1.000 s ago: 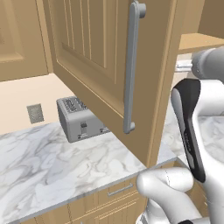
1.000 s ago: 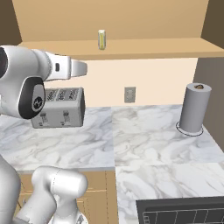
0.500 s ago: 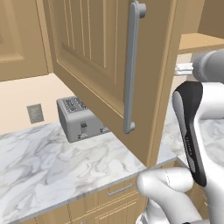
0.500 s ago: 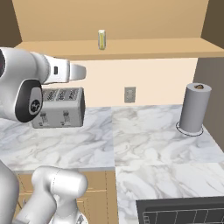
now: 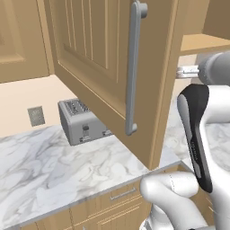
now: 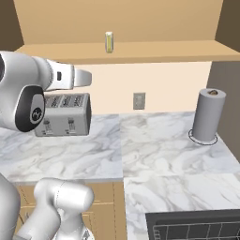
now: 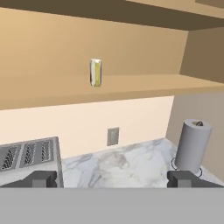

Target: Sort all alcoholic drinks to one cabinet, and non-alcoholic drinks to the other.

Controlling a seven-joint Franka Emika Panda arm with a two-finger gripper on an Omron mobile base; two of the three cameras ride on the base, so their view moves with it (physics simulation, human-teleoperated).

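A light-wood wall cabinet (image 6: pixel 140 49) stands open, and its tan shelf is in front of me. The panelled door (image 5: pixel 90 54) with a long grey bar handle (image 5: pixel 132 67) is swung out on the left. A small slim yellow-green drink container (image 6: pixel 108 42) stands upright alone on the shelf (image 7: pixel 131 85), also seen as a tiny pale cylinder (image 7: pixel 95 72). It is too small to tell its cap or kind. My gripper (image 7: pixel 114 179) is open and empty, below and well short of the shelf. The black bottle, red can and white carton are out of view.
On the marble counter (image 6: pixel 154 154) a grey toaster (image 6: pixel 65 115) stands at the left by the wall. A grey paper-towel roll (image 6: pixel 208 115) stands at the right. There is a wall socket (image 6: pixel 138 100) between them. A dark cooktop corner (image 6: pixel 192 227) lies at the front right.
My hand has sunk very slightly. Nothing else has moved.
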